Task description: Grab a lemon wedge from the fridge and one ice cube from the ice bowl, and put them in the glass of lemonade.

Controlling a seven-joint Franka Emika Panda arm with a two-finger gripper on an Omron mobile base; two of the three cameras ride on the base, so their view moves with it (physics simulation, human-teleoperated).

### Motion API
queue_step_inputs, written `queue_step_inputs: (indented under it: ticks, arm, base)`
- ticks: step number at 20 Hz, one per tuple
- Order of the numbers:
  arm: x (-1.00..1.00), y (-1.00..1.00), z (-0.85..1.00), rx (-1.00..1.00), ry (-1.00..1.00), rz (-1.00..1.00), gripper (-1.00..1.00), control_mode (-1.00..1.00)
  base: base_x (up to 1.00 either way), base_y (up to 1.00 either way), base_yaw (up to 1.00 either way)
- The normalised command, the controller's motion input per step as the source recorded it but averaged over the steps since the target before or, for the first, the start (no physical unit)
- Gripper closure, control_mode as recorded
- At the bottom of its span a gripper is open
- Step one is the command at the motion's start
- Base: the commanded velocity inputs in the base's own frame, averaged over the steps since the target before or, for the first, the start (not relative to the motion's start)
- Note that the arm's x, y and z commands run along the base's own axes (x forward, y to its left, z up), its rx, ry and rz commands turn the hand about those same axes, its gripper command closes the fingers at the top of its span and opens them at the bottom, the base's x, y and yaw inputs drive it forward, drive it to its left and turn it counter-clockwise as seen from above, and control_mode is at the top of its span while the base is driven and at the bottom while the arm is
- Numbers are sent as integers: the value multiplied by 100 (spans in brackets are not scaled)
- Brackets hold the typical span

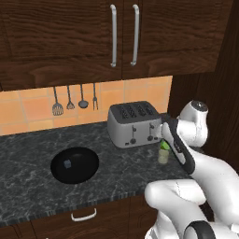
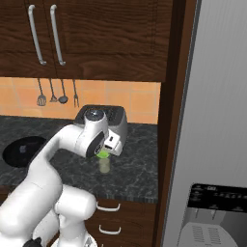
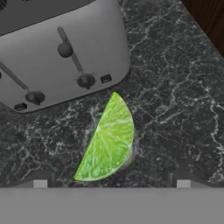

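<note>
With fingers point(image 3: 40, 183) wide, lemon wedge point(image 3: 108, 140) free.

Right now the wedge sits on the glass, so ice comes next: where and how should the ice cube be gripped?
Come straight down from above onto the ice cube and pinch two opposite flat faces. It lies low in the ice bowl, whose rim seems to block a sideways approach. Start with the fingers wide; the gripper is open.
</note>
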Motion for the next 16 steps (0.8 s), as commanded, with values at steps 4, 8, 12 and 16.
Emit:
queue_step_inputs:
  ticks: [4,8,12,16]
  arm:
    - [-92,0,12,6,-13,0,-100,-100]
    - [-73,1,64,2,-13,0,-100,-100]
    - [-12,13,100,-12,20,3,-100,-100]
    - [-26,11,100,-16,37,5,-100,-100]
  base:
    - [0,0,0]
    - [0,0,0]
    - [0,0,0]
    - [0,0,0]
